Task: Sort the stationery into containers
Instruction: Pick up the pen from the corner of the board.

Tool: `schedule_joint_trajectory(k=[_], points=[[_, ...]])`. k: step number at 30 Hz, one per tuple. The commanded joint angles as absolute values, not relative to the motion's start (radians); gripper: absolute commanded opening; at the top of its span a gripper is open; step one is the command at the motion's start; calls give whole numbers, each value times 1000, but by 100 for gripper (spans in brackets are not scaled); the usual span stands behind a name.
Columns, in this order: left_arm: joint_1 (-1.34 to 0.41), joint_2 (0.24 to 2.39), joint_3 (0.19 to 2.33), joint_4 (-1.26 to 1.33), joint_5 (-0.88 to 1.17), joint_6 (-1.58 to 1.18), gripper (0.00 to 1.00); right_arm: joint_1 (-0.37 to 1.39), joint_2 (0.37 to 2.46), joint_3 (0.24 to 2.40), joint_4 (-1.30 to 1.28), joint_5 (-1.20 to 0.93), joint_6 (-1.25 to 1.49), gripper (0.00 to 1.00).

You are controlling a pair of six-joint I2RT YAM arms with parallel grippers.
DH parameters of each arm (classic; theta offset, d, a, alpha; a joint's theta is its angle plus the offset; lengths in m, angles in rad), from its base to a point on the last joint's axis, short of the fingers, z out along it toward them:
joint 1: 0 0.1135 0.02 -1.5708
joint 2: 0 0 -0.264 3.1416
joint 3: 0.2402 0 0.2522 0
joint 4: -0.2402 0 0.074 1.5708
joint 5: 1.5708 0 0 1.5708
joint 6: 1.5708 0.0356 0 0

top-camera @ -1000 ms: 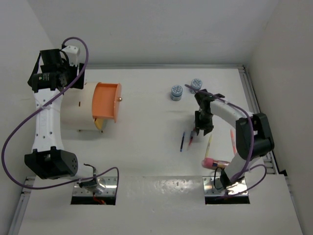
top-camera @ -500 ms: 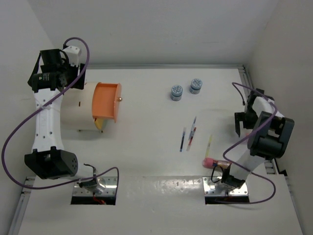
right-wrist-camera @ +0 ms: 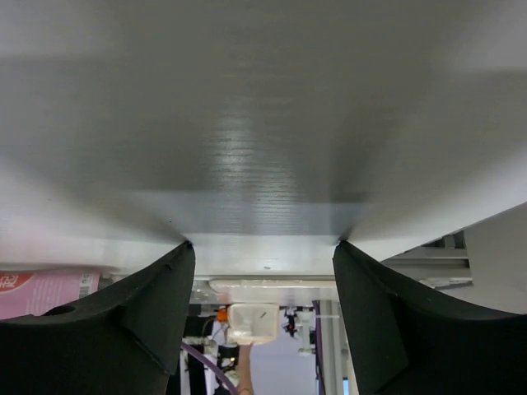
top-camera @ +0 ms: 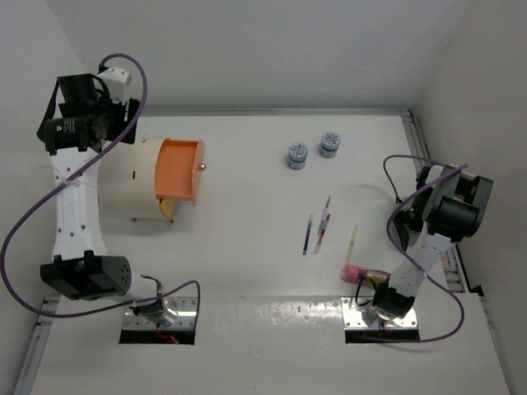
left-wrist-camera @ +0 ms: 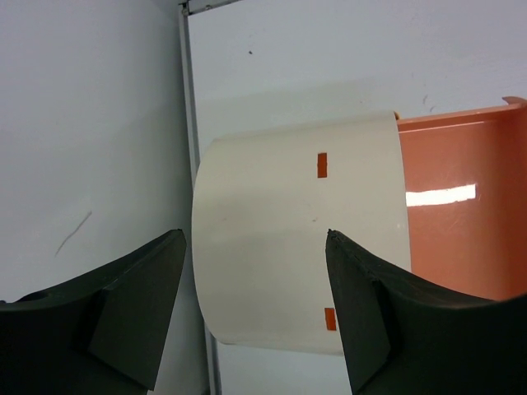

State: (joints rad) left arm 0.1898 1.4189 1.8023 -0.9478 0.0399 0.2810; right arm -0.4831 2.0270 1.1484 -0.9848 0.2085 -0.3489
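Left tool [left-wrist-camera: 254, 247]: fingers apart, nothing clamped. It hangs over the rear end of the large cream-coloured drum [left-wrist-camera: 288, 239], whose curved wall fills the gap in the wrist view. Contact with the drum: cannot tell.

The drum lies on its side at the left of the white counter [top-camera: 247, 280]. An orange box-shaped drawer [top-camera: 179, 170] projects from its front, facing right, with a small knob [top-camera: 202, 165] at its right edge.

Right tool [right-wrist-camera: 262, 247]: fingers apart, empty. The right arm is folded up at the counter's right edge, well apart from the drum. Its wrist view shows a blurred pale surface beyond the fingers.

Stationery, all on the open counter right of centre:
- Two small round blue-and-white pieces [top-camera: 297, 155] [top-camera: 329, 144], just beside each other near the far edge.
- Thin blue pen [top-camera: 307, 234] and thin red pen [top-camera: 321, 233], side by side, nearer the arms.
- Thin yellow pen [top-camera: 352, 240], just right of those.
- Stubby pink-and-tan cylinder [top-camera: 362, 274], lying flat near the right arm's base.
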Motion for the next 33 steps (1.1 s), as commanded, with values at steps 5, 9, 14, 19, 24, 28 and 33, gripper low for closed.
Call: schedule_joint_trajectory(k=[5,9,14,19,24,28,33], points=[[190,1384,1789,-951,31,295,75,-465,1991,1123,-768,28,-364,68],[190,1390,1786,-946,71,282,75,-448,1864,1155,-793,20,-319,69],[189,1394,1790,-936,94,278,72,-520,1856,1277,-828,80,-365,46],[189,1394,1790,-933,106,273,71,-613,1919,1374,-897,92,-483,29],[189,1402,1792,-931,127,265,71,-678,2003,1448,-985,71,-603,30],[186,1405,1802,-936,135,262,71,-721,2054,1451,-956,78,-669,24],[184,1404,1807,-940,133,265,71,-745,2123,1456,-919,90,-713,23]])
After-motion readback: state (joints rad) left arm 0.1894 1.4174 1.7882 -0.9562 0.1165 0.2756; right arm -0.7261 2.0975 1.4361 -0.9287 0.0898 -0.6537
